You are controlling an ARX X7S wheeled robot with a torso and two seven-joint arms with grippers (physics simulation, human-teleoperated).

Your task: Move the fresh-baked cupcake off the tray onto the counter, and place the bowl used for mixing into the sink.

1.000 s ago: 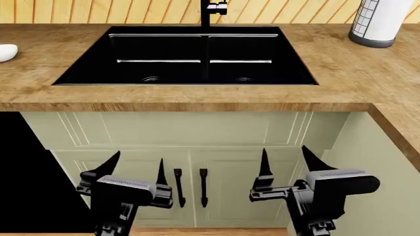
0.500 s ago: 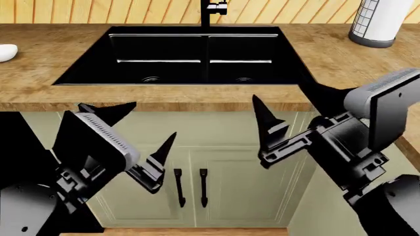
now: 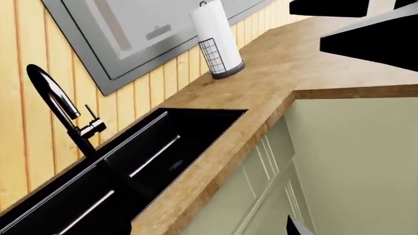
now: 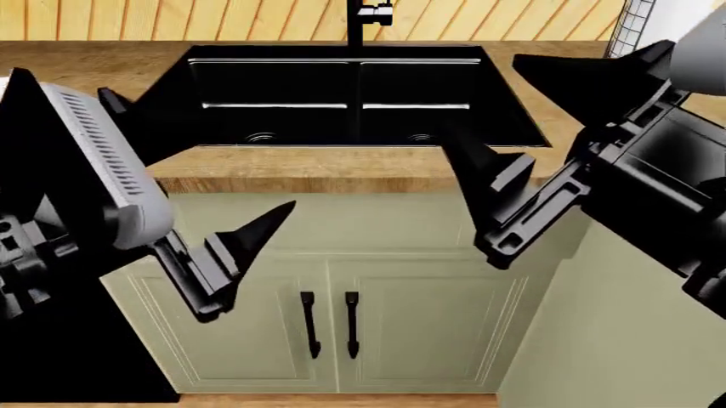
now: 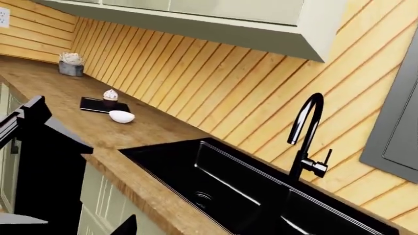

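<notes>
In the right wrist view, far along the wooden counter (image 5: 151, 128), the cupcake (image 5: 110, 95) stands on the black tray (image 5: 95, 105). The white bowl (image 5: 121, 116) rests on the wood just beside the tray, on its sink side. The black double sink (image 4: 340, 98) with its faucet (image 4: 360, 17) lies straight ahead. My left gripper (image 4: 199, 151) is open and empty, raised in front of the counter's left part. My right gripper (image 4: 482, 102) is also open and empty, over the sink's right front corner. The head view shows neither cupcake nor tray.
A paper towel holder (image 3: 218, 41) stands on the counter to the right of the sink (image 3: 130, 166). Green cabinet doors with black handles (image 4: 329, 323) are below the counter edge. A small potted item (image 5: 70, 63) sits beyond the tray. The counter turns a corner at the right.
Both arms have risen from in front of the cabinet doors to counter height and come closer to the head camera. The left gripper now covers the spot where the bowl showed.
</notes>
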